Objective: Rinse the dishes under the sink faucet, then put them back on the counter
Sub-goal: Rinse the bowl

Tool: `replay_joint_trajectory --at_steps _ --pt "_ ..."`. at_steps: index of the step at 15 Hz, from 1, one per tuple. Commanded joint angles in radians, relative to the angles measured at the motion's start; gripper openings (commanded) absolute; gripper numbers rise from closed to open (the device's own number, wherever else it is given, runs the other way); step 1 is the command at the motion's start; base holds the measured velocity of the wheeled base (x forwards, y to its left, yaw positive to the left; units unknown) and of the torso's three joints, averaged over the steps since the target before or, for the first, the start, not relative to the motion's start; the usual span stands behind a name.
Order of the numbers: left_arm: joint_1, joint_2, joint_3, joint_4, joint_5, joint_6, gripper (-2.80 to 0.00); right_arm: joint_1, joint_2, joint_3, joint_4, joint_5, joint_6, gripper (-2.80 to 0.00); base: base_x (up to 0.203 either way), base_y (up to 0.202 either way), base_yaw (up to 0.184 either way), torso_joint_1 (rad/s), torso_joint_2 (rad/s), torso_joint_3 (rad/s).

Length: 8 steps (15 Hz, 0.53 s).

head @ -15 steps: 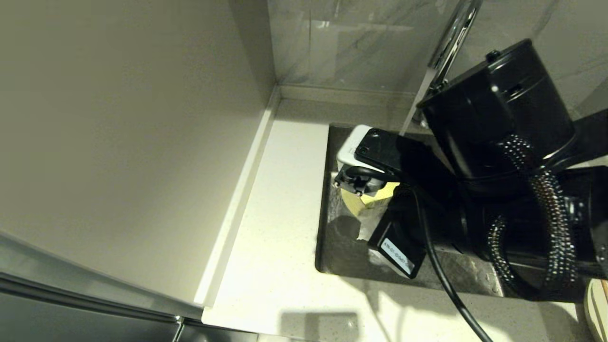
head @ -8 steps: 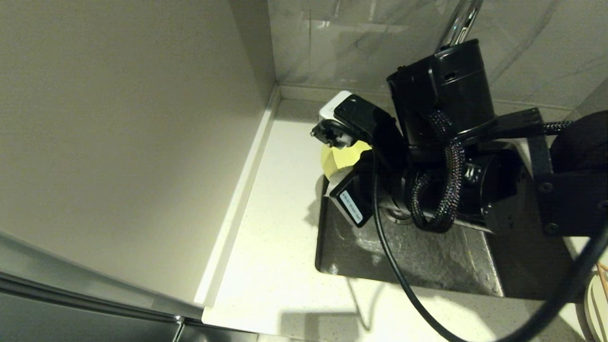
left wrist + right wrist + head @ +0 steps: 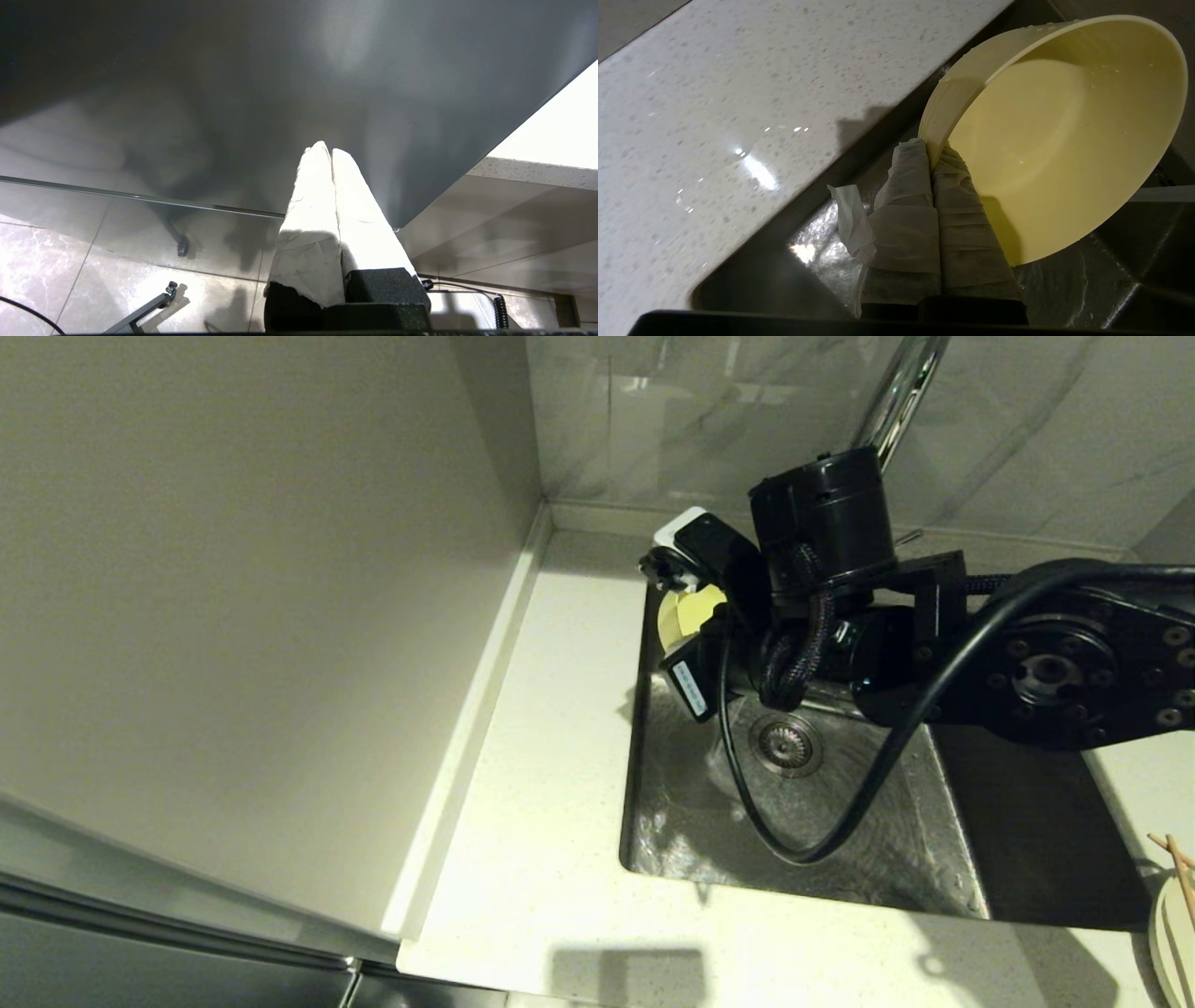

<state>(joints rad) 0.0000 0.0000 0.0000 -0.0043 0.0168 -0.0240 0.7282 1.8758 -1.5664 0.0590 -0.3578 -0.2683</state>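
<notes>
My right gripper [image 3: 932, 150] is shut on the rim of the pale yellow bowl [image 3: 1059, 135], one wrapped finger outside the wall and one inside. The bowl [image 3: 689, 613] hangs tilted on its side over the far left corner of the sink, close to the counter [image 3: 551, 728]. Water drops cling to its inside. The chrome faucet [image 3: 904, 387] rises behind the arm. At the right edge, part of the cream plate [image 3: 1169, 933] shows with the chopsticks [image 3: 1178, 866] across it. My left gripper [image 3: 326, 150] is shut and empty, parked low beside the cabinet, out of the head view.
The steel sink [image 3: 831, 831] is wet, with a round drain strainer [image 3: 786, 744] in its floor. A black cable [image 3: 840, 821] from my right arm loops over the basin. A tall grey cabinet side [image 3: 243, 616] stands left of the counter; marble wall tiles behind.
My right arm has lowered the bowl a little and carried it toward the far left corner of the sink. The drain strainer is now uncovered.
</notes>
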Motion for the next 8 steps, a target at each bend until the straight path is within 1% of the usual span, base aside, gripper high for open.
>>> replay_joint_trajectory --at_steps 1,3,8 --pt "0.000 -0.002 0.000 0.000 0.000 -0.001 -2.80 -0.034 0.038 -0.006 -0.036 -0.001 -0.010 -2.80 0.000 0.000 0.000 0.000 0.00 0.000" --pt "0.000 -0.002 0.000 0.000 0.000 -0.001 -2.80 -0.057 0.046 -0.014 -0.042 0.000 -0.029 -2.80 0.000 0.000 0.000 0.000 0.00 0.000" --pt "0.000 -0.002 0.000 0.000 0.000 -0.001 -2.80 -0.124 0.079 -0.073 -0.044 0.015 -0.035 -2.80 0.000 0.000 0.000 0.000 0.00 0.000"
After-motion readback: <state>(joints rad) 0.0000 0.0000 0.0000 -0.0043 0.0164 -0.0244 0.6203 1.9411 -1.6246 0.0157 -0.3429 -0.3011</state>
